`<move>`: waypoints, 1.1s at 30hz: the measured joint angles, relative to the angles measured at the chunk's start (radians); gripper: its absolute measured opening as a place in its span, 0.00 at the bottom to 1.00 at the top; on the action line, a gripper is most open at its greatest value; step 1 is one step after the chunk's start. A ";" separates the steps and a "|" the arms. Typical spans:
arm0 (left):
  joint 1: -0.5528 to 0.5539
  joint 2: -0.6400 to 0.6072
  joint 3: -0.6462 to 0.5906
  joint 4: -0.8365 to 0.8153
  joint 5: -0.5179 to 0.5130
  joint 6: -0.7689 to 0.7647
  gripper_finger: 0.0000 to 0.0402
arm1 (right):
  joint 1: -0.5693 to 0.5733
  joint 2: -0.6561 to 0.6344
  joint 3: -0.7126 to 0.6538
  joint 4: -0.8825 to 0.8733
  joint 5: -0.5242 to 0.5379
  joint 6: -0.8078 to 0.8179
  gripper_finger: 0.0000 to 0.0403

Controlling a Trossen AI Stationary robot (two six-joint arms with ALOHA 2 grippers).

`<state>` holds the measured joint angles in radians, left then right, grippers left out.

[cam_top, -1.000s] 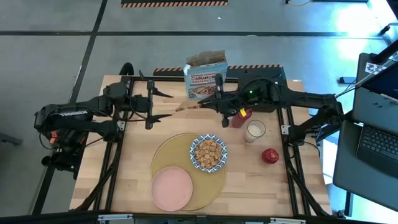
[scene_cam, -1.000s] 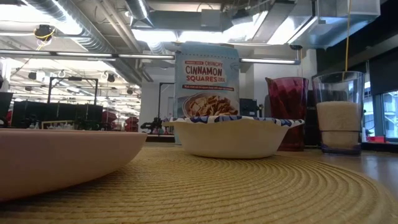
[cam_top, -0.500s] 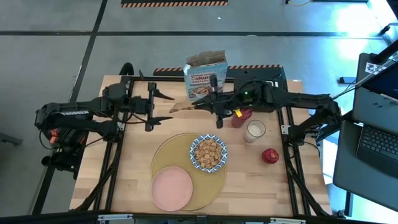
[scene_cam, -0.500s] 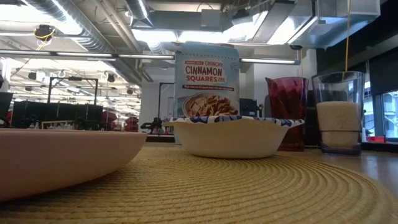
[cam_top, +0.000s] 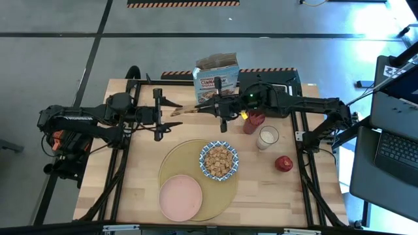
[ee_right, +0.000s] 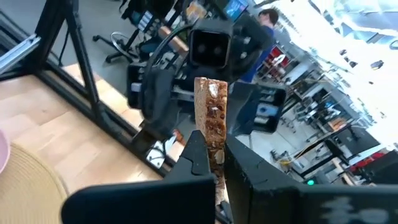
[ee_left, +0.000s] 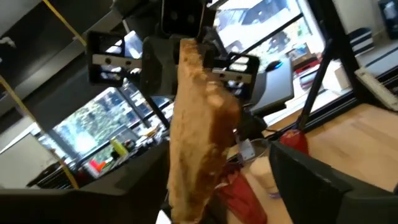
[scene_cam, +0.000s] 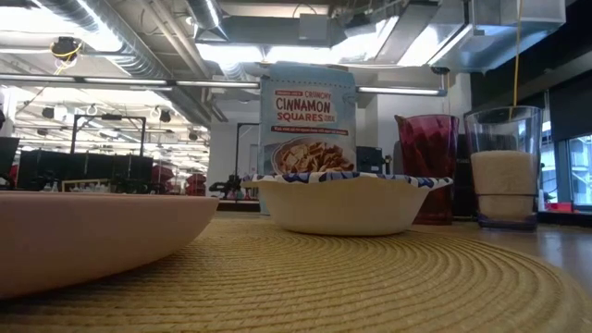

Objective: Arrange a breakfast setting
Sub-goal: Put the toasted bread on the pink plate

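Note:
My right gripper [cam_top: 217, 111] is shut on a toast slice [cam_top: 189, 110] held above the table's far middle. The slice sticks out toward my left gripper [cam_top: 175, 114], which is open. Its two fingers stand on either side of the slice's free end [ee_left: 199, 124]. A pink plate [cam_top: 181, 198] and a blue-and-white bowl [cam_top: 219, 160] of cereal rest on the round tan placemat [cam_top: 176, 160]. The milk glass [cam_top: 267, 137], red cup [cam_top: 253, 122] and red apple [cam_top: 283, 163] stand to the mat's right. My right gripper pinches the toast slice between its two fingers [ee_right: 194, 155] by the two broad faces at its right end [ee_right: 214, 140]. The fingers lie level, come from the table's right and run along the slice. The slice stands on edge, lifted clear of the table.
The blue cinnamon cereal box [cam_top: 215, 75] stands at the far edge, just behind the two grippers. Dark frame rails run along the table's left and right sides. A laptop [cam_top: 398, 150] sits beyond the right edge. Bare wood lies left of the placemat.
My right gripper has carried the toast slice toward the table's left, clear of the table, until its free end has come between my left gripper's open fingers.

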<state>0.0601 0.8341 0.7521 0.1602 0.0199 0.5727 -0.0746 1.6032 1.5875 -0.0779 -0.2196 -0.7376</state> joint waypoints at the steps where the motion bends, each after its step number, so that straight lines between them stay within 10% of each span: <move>1: -0.004 0.000 0.000 0.000 -0.016 0.008 0.61 | 0.000 0.001 0.000 -0.005 -0.001 0.000 0.01; 20: -0.011 -0.003 -0.001 -0.003 -0.004 0.010 0.07 | 0.002 0.022 0.000 -0.001 -0.037 0.045 0.01; 33: -0.011 0.003 -0.002 -0.013 -0.033 0.010 0.05 | 0.002 0.041 -0.002 -0.011 -0.033 0.047 0.19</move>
<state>0.0490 0.8375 0.7502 0.1476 -0.0129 0.5827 -0.0727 1.6447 1.5852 -0.0890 -0.2529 -0.6910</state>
